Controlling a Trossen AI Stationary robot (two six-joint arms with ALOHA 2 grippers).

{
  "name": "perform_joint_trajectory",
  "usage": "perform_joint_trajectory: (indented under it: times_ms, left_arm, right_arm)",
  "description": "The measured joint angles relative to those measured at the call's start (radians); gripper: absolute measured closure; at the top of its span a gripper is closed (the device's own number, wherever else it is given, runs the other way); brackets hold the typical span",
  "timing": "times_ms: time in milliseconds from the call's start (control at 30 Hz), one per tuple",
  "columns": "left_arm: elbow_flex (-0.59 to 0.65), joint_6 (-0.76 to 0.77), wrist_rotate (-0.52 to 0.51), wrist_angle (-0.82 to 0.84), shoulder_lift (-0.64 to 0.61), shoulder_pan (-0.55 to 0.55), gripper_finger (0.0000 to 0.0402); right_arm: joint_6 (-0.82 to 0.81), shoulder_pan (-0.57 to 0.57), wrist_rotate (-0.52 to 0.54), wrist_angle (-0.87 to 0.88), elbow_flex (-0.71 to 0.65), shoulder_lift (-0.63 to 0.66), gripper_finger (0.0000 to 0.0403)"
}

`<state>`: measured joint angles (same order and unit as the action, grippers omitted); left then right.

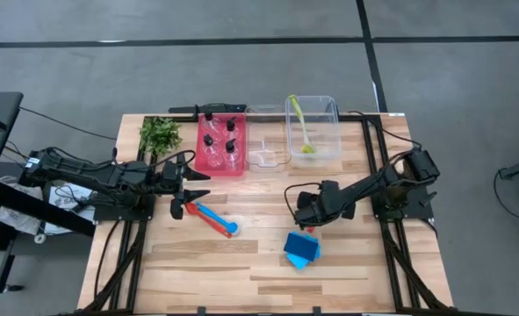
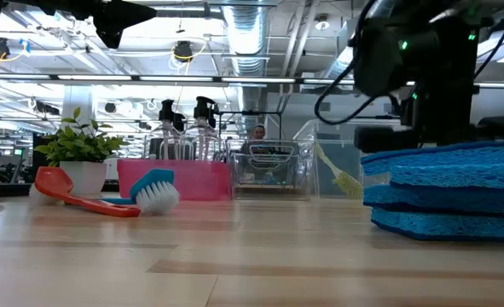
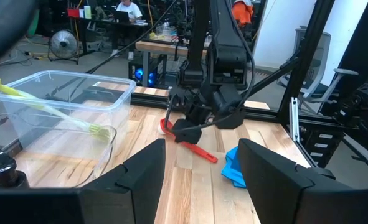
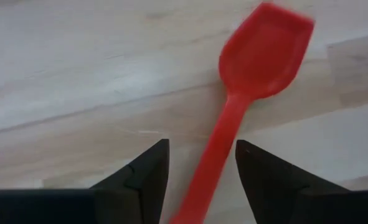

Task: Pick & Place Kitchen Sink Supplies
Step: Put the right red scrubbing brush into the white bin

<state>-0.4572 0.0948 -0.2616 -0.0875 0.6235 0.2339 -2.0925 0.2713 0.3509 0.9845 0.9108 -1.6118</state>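
A red spatula (image 4: 264, 56) lies on the wooden table (image 1: 241, 272). Its handle (image 4: 205, 174) runs between the fingers of my right gripper (image 4: 202, 162), which is open and points steeply down. There is a gap on each side of the handle. The left wrist view shows this spatula (image 3: 193, 148) under the right gripper (image 3: 187, 132). Blue sponges (image 1: 301, 248) lie stacked just near of it. A red tool and a blue brush (image 1: 215, 219) lie mid-table. My left gripper (image 1: 189, 189) hovers level at the left, open, with nothing between its fingers.
At the far edge stand a red bin (image 1: 219, 149) with small black-capped bottles, a small clear bin (image 1: 263, 151), and a larger clear bin (image 1: 313, 132) holding a yellow-green brush (image 1: 301, 127). A leafy plant (image 1: 160, 133) sits at the far left.
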Motion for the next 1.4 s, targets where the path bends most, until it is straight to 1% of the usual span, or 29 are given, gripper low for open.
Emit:
perform_joint_trajectory:
  times_ms: [233,333,467,700,833,933,1133,1400]
  left_arm:
    - [0.000,0.000,0.000,0.000,0.000,0.000,0.0197]
    - [0.000,0.000,0.000,0.000,0.000,0.000,0.0197]
    - [0.000,0.000,0.000,0.000,0.000,0.000,0.0197]
    - [0.000,0.000,0.000,0.000,0.000,0.000,0.0197]
    - [0.000,0.000,0.000,0.000,0.000,0.000,0.0197]
    - [0.000,0.000,0.000,0.000,0.000,0.000,0.0197]
    - [0.000,0.000,0.000,0.001,0.000,0.000,0.0197]
    - [0.000,0.000,0.000,0.001,0.000,0.000,0.0197]
  right_arm:
    - [-0.003,-0.006,-0.057,-0.053,0.006,-0.117,0.0220]
    - [-0.005,0.002,-0.063,-0.070,0.005,-0.147,0.0228]
    - [-0.003,0.008,-0.079,-0.064,0.024,-0.149,0.0257]
    - [-0.002,0.008,-0.032,-0.027,0.045,-0.101,0.0327]
    - [0.000,0.008,-0.032,-0.024,0.044,-0.072,0.0350]
    - [0.000,0.009,-0.028,-0.022,0.044,-0.058,0.0353]
    - [0.000,0.016,-0.029,-0.019,0.044,-0.042,0.0338]
    - [0.019,0.055,-0.039,-0.017,0.046,-0.018,0.0346]
